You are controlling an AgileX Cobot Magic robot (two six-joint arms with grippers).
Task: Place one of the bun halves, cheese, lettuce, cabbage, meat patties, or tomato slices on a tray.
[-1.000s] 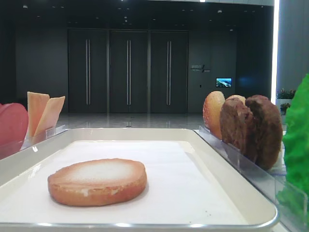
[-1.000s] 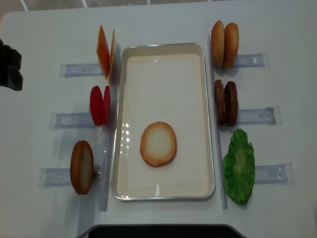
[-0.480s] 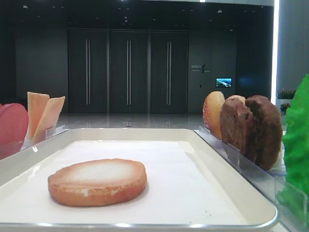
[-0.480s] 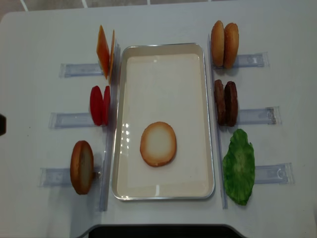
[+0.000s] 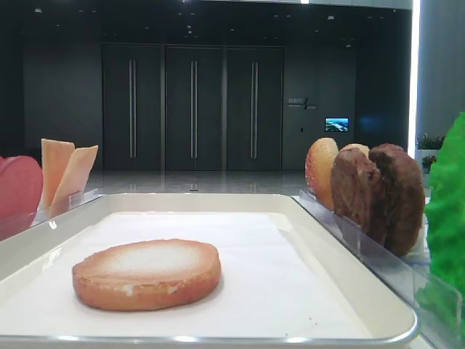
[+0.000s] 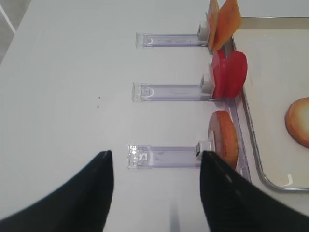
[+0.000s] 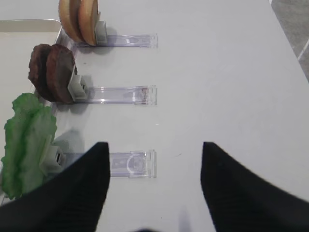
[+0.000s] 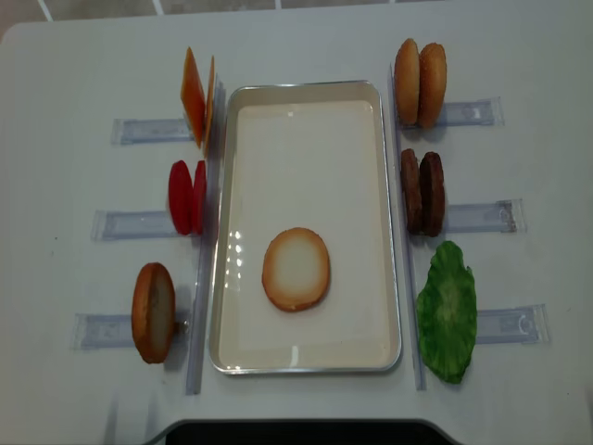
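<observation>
Now the left pincer [image 6: 153,193] hangs over bare bench [image 6: 72,87], its two dark fingers [image 6: 79,193] spread wide with nothing between them. Just ahead of it lies a clear plastic rack [image 6: 161,156], and at that rack's far end a bun half [image 6: 223,142] stands on edge beside the tray's rim. Over on the other side, the right pincer [image 7: 153,188] is spread apart too and carries nothing, hovering short of another clear rack [image 7: 131,163] next to the lettuce [image 7: 26,142]. Beyond it the meat patties [image 7: 50,72] stand upright in a pair, then two more bun halves [image 7: 79,19] on edge. From overhead, the tray [image 8: 306,363] sits mid-bench, and the placed bun half [image 8: 296,269] lies flat on its liner, pale cut face up, toward the near end. Left of the tray stand the tomato slices [image 8: 186,197] and, farther back, the cheese [image 8: 196,96], all upright in their racks.
</observation>
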